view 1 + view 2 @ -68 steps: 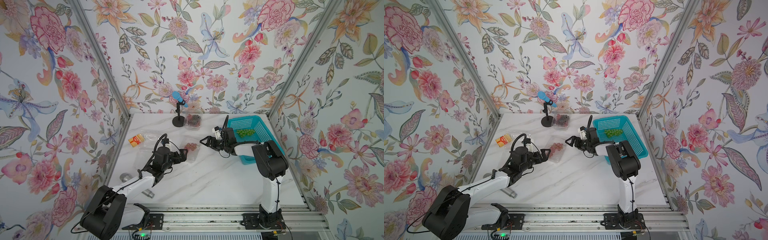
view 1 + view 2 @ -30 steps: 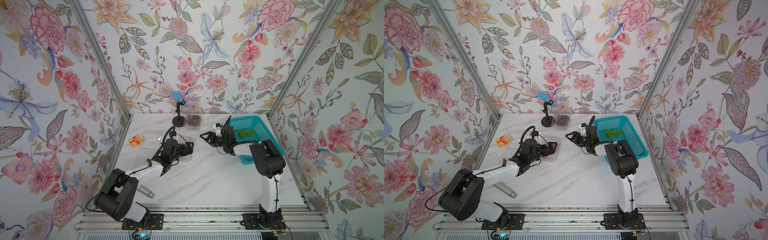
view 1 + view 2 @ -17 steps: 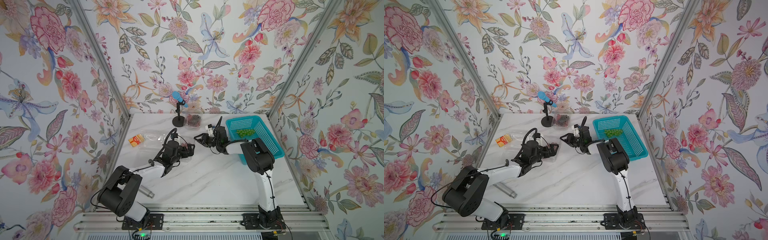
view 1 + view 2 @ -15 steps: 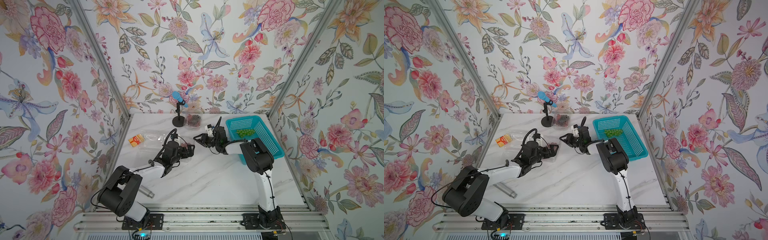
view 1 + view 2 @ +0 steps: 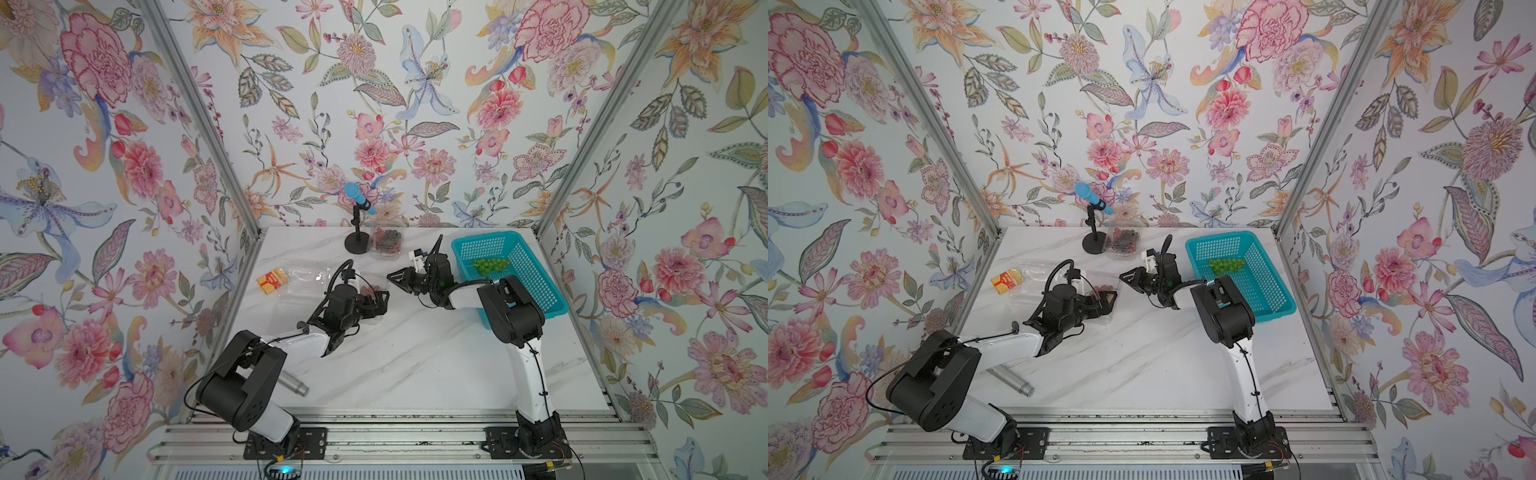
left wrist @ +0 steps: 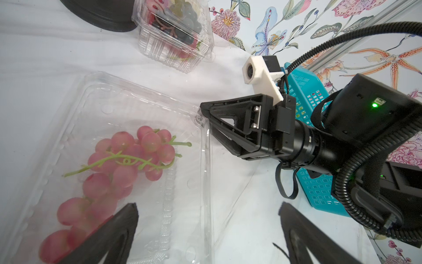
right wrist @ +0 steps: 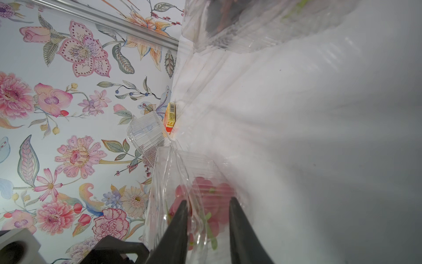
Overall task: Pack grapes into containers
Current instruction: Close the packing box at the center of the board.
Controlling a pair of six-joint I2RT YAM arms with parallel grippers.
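**A:** The right gripper point(image 7: 207, 201): how do its jaws stand?

**B:** Narrow, with a visible gap between the fingers. The thin clear edge at one corner of the clamshell point(image 6: 114, 98) runs into that gap. I see no firm pinch on it.

**A:** And the left gripper point(image 6: 208, 205)?

**B:** Spread wide and low over the same clamshell, holding nothing. One finger lies over the box's near end; I cannot tell whether it touches.

**A:** What is the surface, and the room?

**B:** A white marbled table point(image 5: 415, 353), closed in on three sides by walls point(image 5: 374, 104) of floral wallpaper.

**A:** Where is the fruit?

**B:** The red grapes point(image 6: 127, 155) lie inside that mid-table clamshell. The green grapes point(image 5: 490, 265) sit in the teal basket point(image 5: 536, 266) on the right. The dark grapes point(image 6: 182, 27) are in the back clamshell point(image 6: 159, 52), just beside the black foot of a blue-headed microphone stand point(image 5: 356, 248).

**A:** Anything more?

**B:** A third clamshell point(image 5: 303, 276), empty, lies toward the left wall beside an orange-yellow carton point(image 5: 272, 280). A metal cylinder point(image 5: 293, 384) lies near the left arm's base.
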